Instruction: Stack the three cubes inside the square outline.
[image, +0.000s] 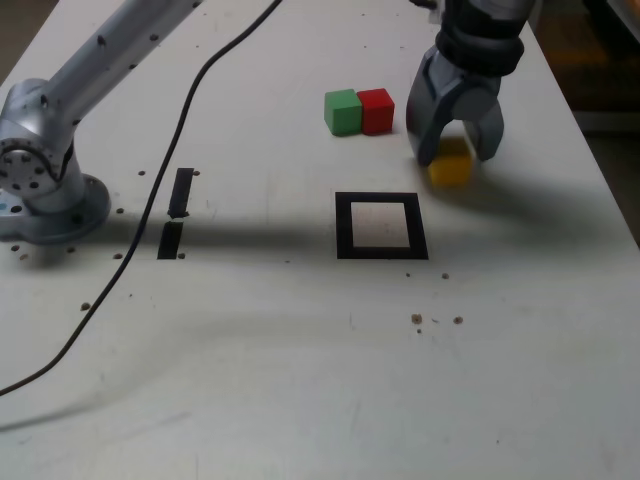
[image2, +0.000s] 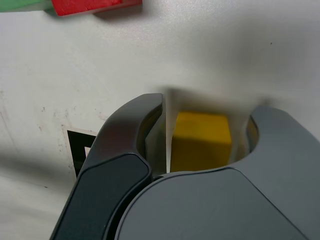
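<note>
While the broad white table (image: 300, 400) fills most of the exterior view, the silver-grey robot arm (image: 90, 60) rises from its round base at that view's left and passes out of frame at the top. A thin black cable (image: 190, 90) trails across the table beside it. The dark grey hand (image: 455, 160) comes down at the exterior view's upper right, its two curved fingers (image: 428, 115) spread apart on either side of the small matte yellow cube (image: 450, 168). In the wrist view the hand (image2: 200, 140) shows a clear gap between the yellow cube (image2: 201, 141) and each finger (image2: 127, 135), so it straddles the cube without gripping it.

The flat black square outline with a pale centre (image: 381, 226) lies near the middle of the table, just below and to the exterior view's left of the yellow cube, and nothing sits inside it. Two short black tape strips (image: 177, 212) lie well apart from it toward the arm's base. The small green cube (image: 342, 111) and the small red cube (image: 377, 109) stand touching side by side, above the outline.
</note>
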